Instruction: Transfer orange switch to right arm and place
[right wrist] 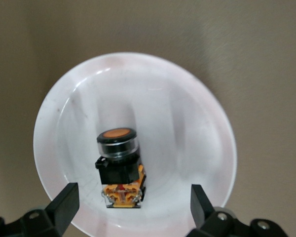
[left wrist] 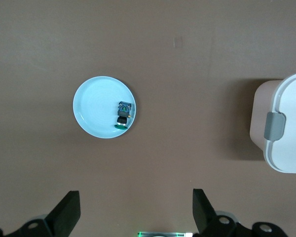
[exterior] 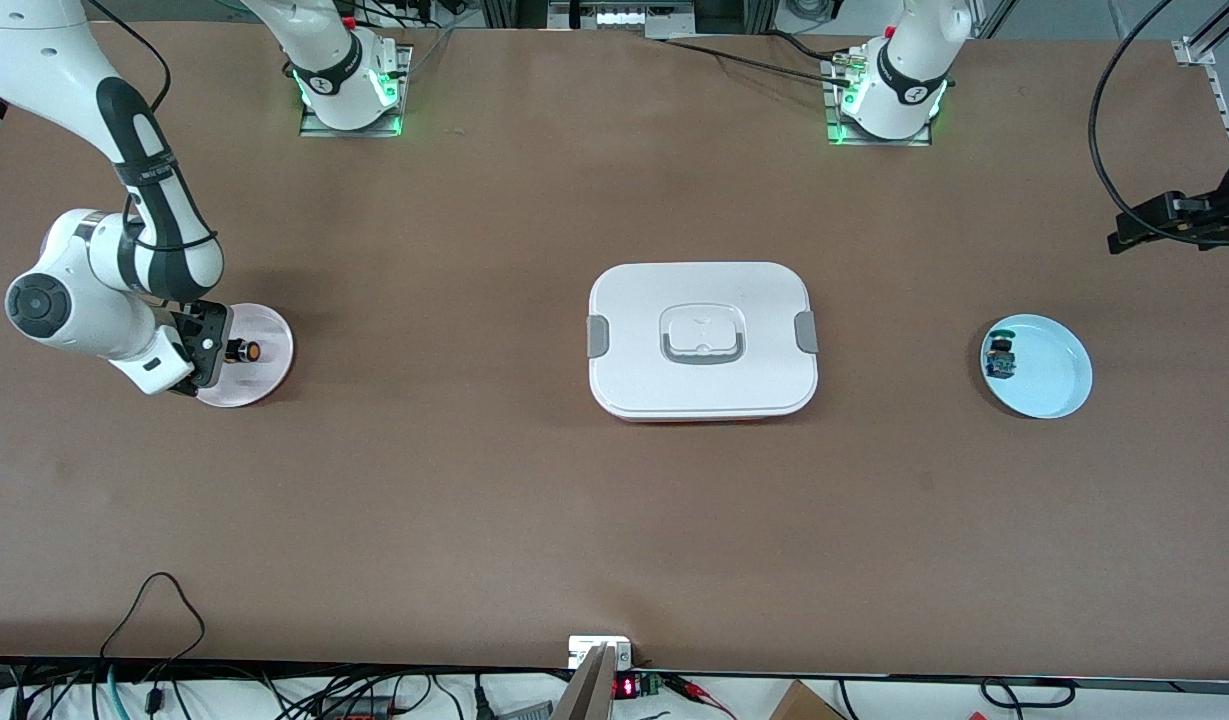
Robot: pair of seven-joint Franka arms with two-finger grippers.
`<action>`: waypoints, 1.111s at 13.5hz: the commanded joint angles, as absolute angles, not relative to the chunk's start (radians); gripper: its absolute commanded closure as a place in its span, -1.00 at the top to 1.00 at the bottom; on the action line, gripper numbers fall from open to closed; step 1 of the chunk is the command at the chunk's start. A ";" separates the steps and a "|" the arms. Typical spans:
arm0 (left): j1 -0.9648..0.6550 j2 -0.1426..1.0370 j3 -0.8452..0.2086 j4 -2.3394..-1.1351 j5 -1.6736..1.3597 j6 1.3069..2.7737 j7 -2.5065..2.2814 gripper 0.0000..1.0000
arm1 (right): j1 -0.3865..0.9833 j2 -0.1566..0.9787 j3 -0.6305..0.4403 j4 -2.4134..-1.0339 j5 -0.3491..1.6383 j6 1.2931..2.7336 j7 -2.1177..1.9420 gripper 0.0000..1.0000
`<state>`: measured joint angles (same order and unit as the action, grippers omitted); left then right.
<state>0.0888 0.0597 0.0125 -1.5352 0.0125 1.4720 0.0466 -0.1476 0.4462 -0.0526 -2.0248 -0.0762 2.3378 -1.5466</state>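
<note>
The white lidded box (exterior: pixel 703 340) sits mid-counter (exterior: pixel 474 500). At its nine o'clock, the right gripper (exterior: pixel 217 352) hangs over the pink plate (exterior: pixel 264 385), jaws apart, with the orange switch (right wrist: pixel 117 168) lying free on the plate, apparently released as placed. At three o'clock, the left gripper (left wrist: pixel 135 212) waits high above the blue plate (left wrist: pixel 96 106), jaws apart.

The right arm (exterior: pixel 124 190) is reached out from its base toward its own end of the desk, elbow bent and forearm angled down, with the wrist turned so the pincer points downward. The right pincer (exterior: pixel 236 351) is held low, and its black fingers (right wrist: pixel 64 205) are spread wide apart with nothing clamped between them. The left arm is mostly out of shot in the front view; only its base and a dark bit of the left pincer (exterior: pixel 1179 220) at the edge can be seen. The left pincer's fingers (left wrist: pixel 69 210) are held wide open too, up high over the desk, parked and waiting.
</note>
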 commanded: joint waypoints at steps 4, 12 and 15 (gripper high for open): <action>0.091 -0.051 -0.025 -1.721 0.023 1.592 0.015 1.00 | -0.146 0.417 -0.032 -1.783 0.143 2.108 -1.519 1.00; 0.097 -0.015 -0.084 -1.723 0.029 1.608 -0.075 1.00 | -0.114 0.362 -0.003 -1.730 0.140 2.005 -1.128 1.00; 0.103 -0.015 -0.077 -1.721 0.028 1.608 -0.069 1.00 | -0.066 0.345 -0.006 -1.642 0.120 1.814 -0.866 1.00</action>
